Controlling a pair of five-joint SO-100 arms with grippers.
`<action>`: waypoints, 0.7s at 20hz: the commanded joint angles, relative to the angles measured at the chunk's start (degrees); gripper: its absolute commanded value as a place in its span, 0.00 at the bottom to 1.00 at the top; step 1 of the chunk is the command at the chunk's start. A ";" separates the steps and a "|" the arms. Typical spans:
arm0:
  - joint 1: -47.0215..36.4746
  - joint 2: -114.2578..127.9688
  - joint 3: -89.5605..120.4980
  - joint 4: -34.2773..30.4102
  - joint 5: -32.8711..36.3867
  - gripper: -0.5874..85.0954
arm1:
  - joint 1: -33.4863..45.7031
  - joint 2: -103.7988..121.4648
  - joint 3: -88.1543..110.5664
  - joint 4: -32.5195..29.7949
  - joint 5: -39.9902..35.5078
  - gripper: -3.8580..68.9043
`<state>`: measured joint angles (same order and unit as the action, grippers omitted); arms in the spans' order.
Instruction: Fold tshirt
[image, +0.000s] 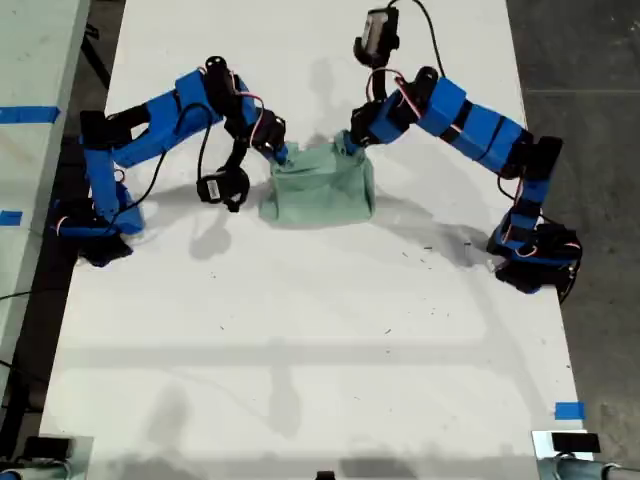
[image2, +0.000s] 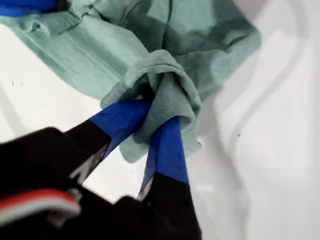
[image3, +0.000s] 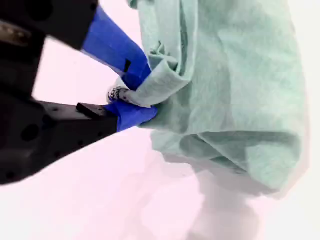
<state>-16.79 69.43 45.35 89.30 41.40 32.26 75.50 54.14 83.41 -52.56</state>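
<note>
Exterior view shows the tshirt (image: 322, 187) bunched mid-table (image: 300, 330), between both arms. My first gripper (image2: 152, 107) is clamped on a bunched corner; my second gripper (image3: 131, 97) pinches another edge. Advise carrying both corners level and together, keeping the fold square.

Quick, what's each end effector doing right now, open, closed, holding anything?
My first gripper: closed, pinching a bunched fold of the tshirt.
My second gripper: closed on an edge of the tshirt.
</note>
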 joint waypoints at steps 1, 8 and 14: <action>-6.86 2.29 -1.05 -2.72 7.38 0.01 | 5.80 2.55 -1.32 -5.27 -6.94 0.03; -10.37 -13.80 2.46 -15.47 8.53 0.01 | 9.40 -10.11 6.15 -18.54 -8.26 0.10; -16.96 -12.57 1.85 -10.37 5.71 0.31 | 16.26 -15.03 1.93 -11.69 -5.98 0.42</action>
<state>-32.70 50.10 48.69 75.59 47.29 47.90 53.79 58.54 69.43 -59.15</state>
